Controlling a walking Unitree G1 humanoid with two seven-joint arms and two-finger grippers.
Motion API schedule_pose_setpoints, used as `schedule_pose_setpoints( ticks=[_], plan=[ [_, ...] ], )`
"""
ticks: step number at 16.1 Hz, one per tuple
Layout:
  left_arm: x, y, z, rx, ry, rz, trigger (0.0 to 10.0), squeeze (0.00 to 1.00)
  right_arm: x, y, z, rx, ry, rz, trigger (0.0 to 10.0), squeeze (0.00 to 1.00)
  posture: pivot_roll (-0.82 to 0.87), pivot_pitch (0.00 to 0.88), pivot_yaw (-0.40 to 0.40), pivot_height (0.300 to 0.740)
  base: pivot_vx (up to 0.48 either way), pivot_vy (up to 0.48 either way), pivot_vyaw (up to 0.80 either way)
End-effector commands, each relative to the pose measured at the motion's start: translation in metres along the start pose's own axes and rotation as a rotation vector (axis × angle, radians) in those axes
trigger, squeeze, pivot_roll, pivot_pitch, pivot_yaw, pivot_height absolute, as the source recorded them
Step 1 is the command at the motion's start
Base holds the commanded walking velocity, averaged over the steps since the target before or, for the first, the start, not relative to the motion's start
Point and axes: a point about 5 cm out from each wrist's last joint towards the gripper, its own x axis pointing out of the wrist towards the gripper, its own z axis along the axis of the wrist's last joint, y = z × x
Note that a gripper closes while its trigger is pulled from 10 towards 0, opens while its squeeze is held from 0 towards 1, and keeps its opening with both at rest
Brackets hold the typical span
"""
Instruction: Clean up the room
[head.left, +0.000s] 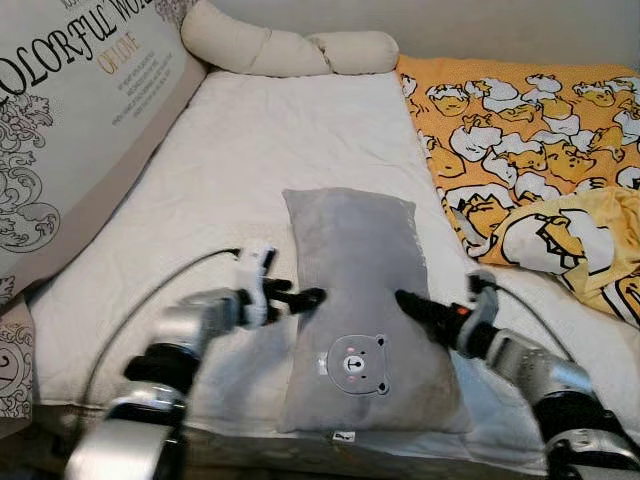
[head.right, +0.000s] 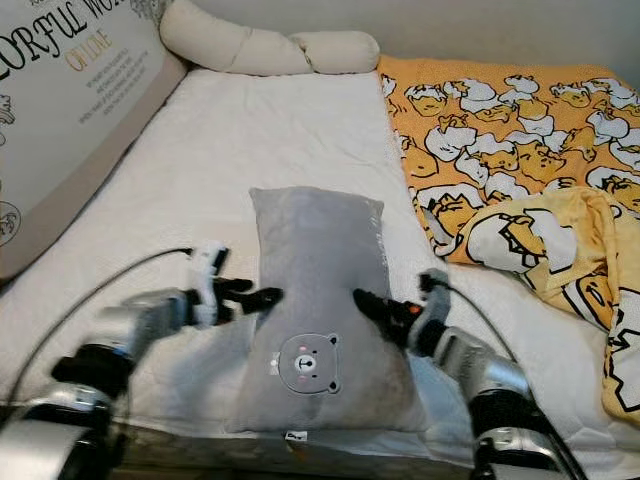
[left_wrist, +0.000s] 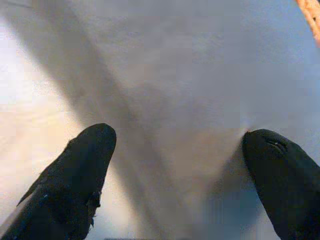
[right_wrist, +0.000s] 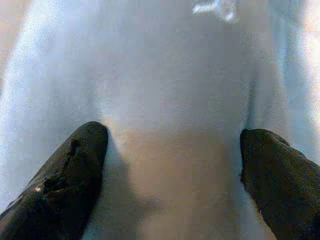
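Nearest the camera, a grey pillow (head.left: 360, 310) with a small bear face lies lengthwise on the white mattress (head.left: 250, 150), its near end at the mattress's front edge. The left gripper (head.left: 305, 299) presses against the pillow's left side and the right gripper (head.left: 412, 303) against its right side, so the pillow sits pinched between the two arms, probably so they can lift it together. Each wrist view shows two black fingers (left_wrist: 75, 175) spread apart with soft fabric between them, so both grippers stand open rather than clamped. Beyond the pillow's far end, cream bolsters (head.left: 290, 48) lie at the head of the mattress. Right of the pillow sprawls an orange cartoon blanket (head.left: 540, 130), partly crumpled, likely still to be tidied.
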Motion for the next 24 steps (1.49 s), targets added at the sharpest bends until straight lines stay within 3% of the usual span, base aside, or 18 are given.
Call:
schedule_pose_setpoints(
  ticks=[1,2,3,4,8,12,13,14,15,16,17,18,19,20,21,22,24],
  plan=[
    [-0.005,0.003,0.007,0.036,-0.009,-0.004,10.0,0.00,-0.008,-0.003,0.006,0.038,-0.037,0.018,10.0,0.00,0.08,0.000,0.018,0.740,0.000,0.000,0.00],
    [-0.007,0.005,0.007,0.032,-0.011,-0.001,10.0,0.00,-0.011,-0.004,0.009,0.049,-0.048,0.028,10.0,0.00,0.07,0.000,0.021,0.740,0.000,0.000,0.00],
    [-0.014,0.009,0.012,-0.002,-0.050,-0.019,10.0,1.00,-0.022,-0.013,0.015,0.026,-0.043,-0.012,10.0,0.57,0.07,0.000,0.021,0.740,0.000,0.000,0.00],
    [-0.014,0.009,0.013,-0.008,-0.057,-0.023,10.0,1.00,-0.024,-0.015,0.015,0.017,-0.041,-0.023,10.0,1.00,0.07,0.000,0.021,0.740,0.000,0.000,0.00],
    [-0.003,-0.013,0.019,-0.098,-0.127,-0.179,10.0,1.00,-0.034,-0.027,0.017,0.034,-0.058,-0.067,10.0,1.00,0.07,0.000,0.026,0.740,0.000,0.000,0.00],
    [0.012,-0.021,-0.004,-0.072,0.012,-0.179,10.0,1.00,-0.028,-0.019,0.005,0.125,-0.097,0.052,10.0,1.00,0.08,0.000,0.030,0.740,0.000,0.000,0.00],
    [0.017,-0.022,-0.012,-0.039,0.064,-0.143,10.0,1.00,-0.016,-0.014,-0.009,0.090,-0.032,0.043,10.0,0.41,0.08,0.000,0.028,0.740,0.000,0.000,0.00],
    [0.018,-0.022,-0.014,-0.025,0.079,-0.130,10.0,1.00,-0.012,-0.013,-0.014,0.067,-0.001,0.026,10.0,0.41,0.08,0.000,0.028,0.740,0.000,0.000,0.00],
    [0.022,-0.023,-0.017,-0.005,0.106,-0.105,10.0,0.09,-0.002,-0.011,-0.031,0.060,0.085,-0.016,10.0,0.00,0.08,0.000,0.028,0.740,0.000,0.000,0.00],
    [0.023,-0.024,-0.018,0.001,0.111,-0.096,10.0,0.09,0.000,-0.011,-0.036,0.073,0.107,-0.027,10.0,0.00,0.08,0.000,0.028,0.740,0.000,0.000,0.00],
    [0.029,-0.025,-0.017,0.020,0.113,-0.062,10.0,0.00,0.008,-0.013,-0.051,0.029,0.184,-0.127,0.0,0.00,0.09,0.000,0.022,0.740,0.000,0.000,0.00],
    [0.032,-0.026,-0.016,0.030,0.112,-0.055,7.0,0.00,0.012,-0.010,-0.056,0.027,0.202,-0.120,0.0,0.00,0.09,0.000,0.022,0.740,0.000,0.000,0.00],
    [0.032,-0.026,-0.016,0.034,0.112,-0.054,7.0,0.00,0.012,-0.009,-0.056,0.031,0.201,-0.110,0.0,0.00,0.09,0.000,0.022,0.740,0.000,0.000,0.00],
    [0.034,-0.027,-0.016,0.040,0.110,-0.053,3.8,0.00,0.016,-0.005,-0.056,0.041,0.196,-0.094,0.0,0.00,0.09,0.000,0.020,0.740,0.000,0.000,0.00],
    [0.034,-0.027,-0.017,0.044,0.108,-0.052,2.7,0.00,0.018,-0.003,-0.055,0.043,0.186,-0.084,0.0,0.00,0.09,0.000,0.020,0.740,0.000,0.000,0.00],
    [0.035,-0.028,-0.018,0.047,0.104,-0.053,0.4,0.00,0.021,0.000,-0.053,0.048,0.170,-0.068,0.0,0.00,0.09,0.000,0.020,0.740,0.000,0.000,0.00],
    [0.036,-0.027,-0.018,0.054,0.096,-0.045,0.0,0.00,0.025,0.002,-0.050,0.024,0.153,-0.064,0.0,0.00,0.08,0.000,0.025,0.740,0.000,0.000,0.00]
  ],
)
